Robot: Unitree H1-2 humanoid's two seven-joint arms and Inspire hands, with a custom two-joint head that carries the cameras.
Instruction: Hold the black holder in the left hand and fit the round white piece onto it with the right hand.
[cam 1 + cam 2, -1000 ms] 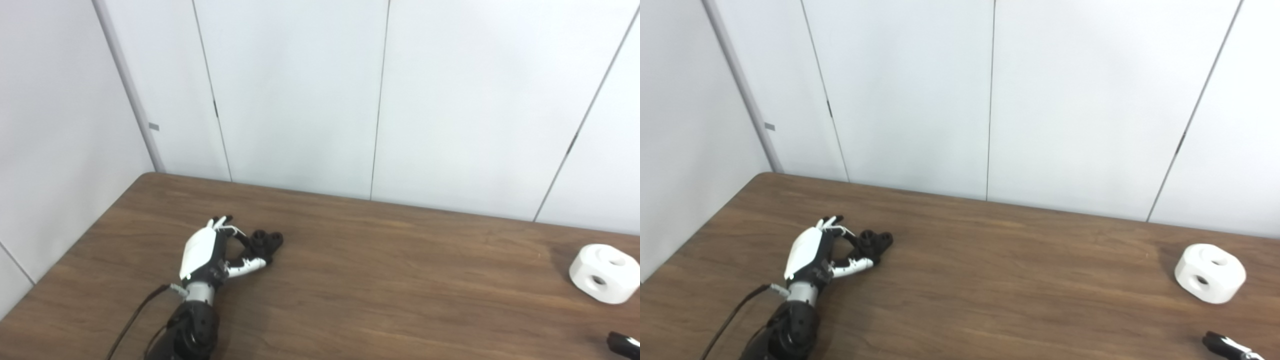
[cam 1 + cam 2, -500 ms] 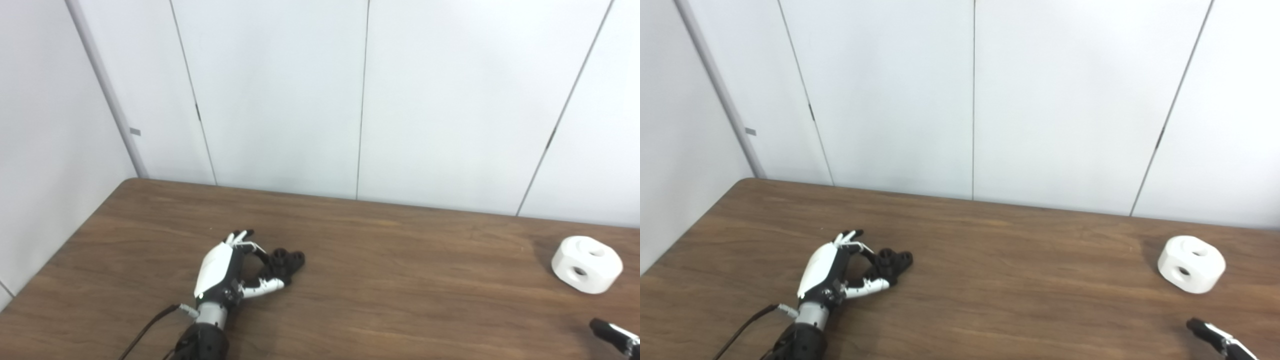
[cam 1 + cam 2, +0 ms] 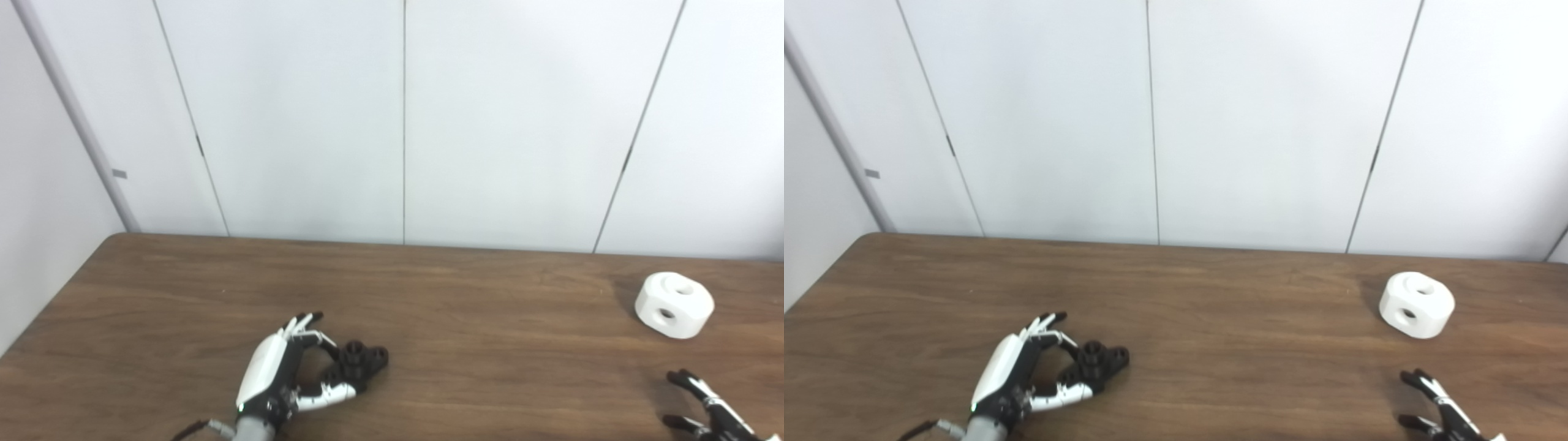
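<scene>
Left hand [image 3: 278,383], in the lower left of the frame, is low over the brown wooden surface [image 3: 478,343] with its fingers and thumb curled around the black holder [image 3: 361,361]. The hand is holding the holder and carrying it just over the surface, toward the front and right; how firm the hold is cannot be told. The holder pokes out to the right of the hand, its knobby round ends clear of the fingers, which would leave them free to receive the other part.

At the lower right edge, the right hand [image 3: 1442,416] is only partly in the frame, its fingers spread and grasping nothing. It points up toward the round white piece [image 3: 1417,304], which sits above it at the right of the frame, apart from the hand and near the back edge of the surface. The piece rests on a flat face, one hole showing on top and another on its side.

Holder and white piece are well apart, on opposite sides of the frame. By the look of it, the step in hand is carrying the holder, and the fitting has not begun. Reaching for the white piece would need the spread fingers brought around its rounded sides.
</scene>
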